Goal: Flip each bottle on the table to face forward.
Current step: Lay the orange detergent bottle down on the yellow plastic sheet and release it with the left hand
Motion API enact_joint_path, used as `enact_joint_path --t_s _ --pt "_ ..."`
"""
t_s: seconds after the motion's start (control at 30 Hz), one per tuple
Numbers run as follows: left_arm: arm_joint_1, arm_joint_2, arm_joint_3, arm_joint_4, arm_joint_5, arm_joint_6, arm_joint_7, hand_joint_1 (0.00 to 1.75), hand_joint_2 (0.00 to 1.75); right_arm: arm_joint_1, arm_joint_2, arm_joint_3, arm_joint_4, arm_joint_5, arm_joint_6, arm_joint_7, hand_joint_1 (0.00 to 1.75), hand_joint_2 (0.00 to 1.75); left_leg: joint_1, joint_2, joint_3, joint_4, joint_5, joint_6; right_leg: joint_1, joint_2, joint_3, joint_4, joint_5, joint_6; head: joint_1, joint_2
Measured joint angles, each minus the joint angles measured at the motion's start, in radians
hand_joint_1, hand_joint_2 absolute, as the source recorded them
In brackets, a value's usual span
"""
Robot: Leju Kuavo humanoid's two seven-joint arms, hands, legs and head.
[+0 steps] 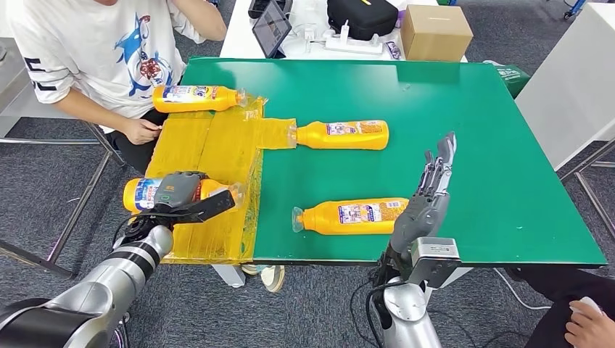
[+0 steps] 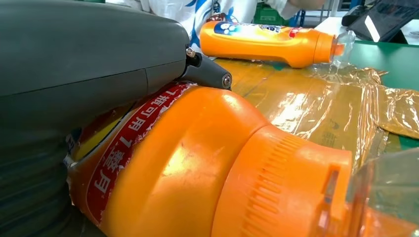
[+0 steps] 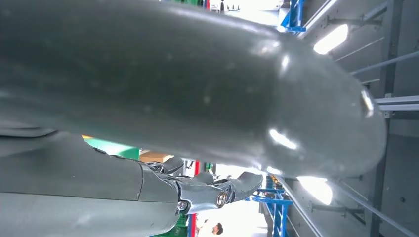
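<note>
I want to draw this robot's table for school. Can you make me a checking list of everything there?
Surface: green table, with a yellow sheet over its left part.
Job's things: four orange bottles, all lying down. Far-left bottle and near-left bottle lie on the sheet; middle bottle and near bottle lie on the green.
Clutter: nothing seen on the green table.
Hands: left hand grips the near-left bottle; right hand is raised, holding nothing, fingers straight.
Cables: black wires by the right arm; a white cable on the floor.
Surroundings: a person sits at the far left; a white table behind holds a box, a black bag and a tablet.
</note>
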Motion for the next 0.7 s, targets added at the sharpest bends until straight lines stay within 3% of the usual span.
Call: enact_joint_path --t_s 0.13,0.17,0.23,0.27,0.3,0.37,0.5,0.7 --pt "0.001 0.002 -0.005 0.006 0.006 -0.018 -0.006 1.75 1.75 0.0 0.0 -0.001 0.001 -0.001 0.01 0.0 0.0 0.0 0.0 0.0 0.0 0.0 0.0 0.0 0.0 0.0 0.0 0.0 0.0 0.0 0.0 0.0" --pt "0.002 0.002 -0.005 0.006 0.011 -0.026 -0.011 1.64 1.75 0.0 0.0 -0.001 0.002 -0.001 0.016 0.0 0.0 0.0 0.0 0.0 0.0 0.0 0.0 0.0 0.0 0.0 0.0 0.0 0.0 0.0 0.0 0.0" --pt "0.009 0.004 -0.005 0.006 0.023 -0.036 -0.027 0.81 1.75 0.0 0.0 -0.002 0.008 -0.001 0.03 0.0 0.0 0.0 0.0 0.0 0.001 0.0 0.0 0.0 0.0 0.0 0.001 0.0 0.0 0.0 0.0 0.0" --pt "0.014 0.004 -0.005 0.006 0.026 -0.037 -0.034 0.37 1.31 -0.001 0.0 -0.003 0.012 -0.003 0.037 0.0 0.0 0.0 0.0 0.0 0.001 0.0 0.0 0.0 0.0 0.0 0.001 0.0 0.0 0.0 0.0 0.0" --pt "0.019 0.004 -0.004 0.006 0.029 -0.039 -0.041 0.04 0.87 -0.001 0.001 -0.004 0.018 -0.006 0.045 0.0 0.0 0.0 0.0 -0.001 0.001 0.0 0.0 0.0 0.0 0.0 0.002 0.0 0.0 0.0 0.0 0.0" --pt "0.03 0.003 -0.003 0.008 0.035 -0.05 -0.053 0.0 0.0 -0.002 0.004 -0.009 0.033 -0.01 0.058 0.0 0.0 0.0 0.0 -0.002 0.002 0.0 0.0 0.0 0.0 0.0 0.003 0.0 0.0 0.0 0.0 0.0" --pt "0.044 -0.001 0.013 0.012 0.072 -0.119 -0.086 0.0 0.0 -0.011 0.009 -0.021 0.07 -0.009 0.081 0.0 0.0 0.0 0.0 -0.004 0.004 0.0 0.0 0.0 0.0 -0.002 0.005 0.0 -0.001 0.0 0.0 0.0" --pt "0.045 -0.006 0.062 0.012 0.179 -0.34 -0.174 0.0 0.0 -0.032 0.021 -0.044 0.13 -0.017 0.119 0.0 0.0 0.0 0.0 -0.011 0.012 -0.001 -0.001 0.0 0.0 -0.008 0.016 -0.001 -0.003 0.001 0.0 0.0"
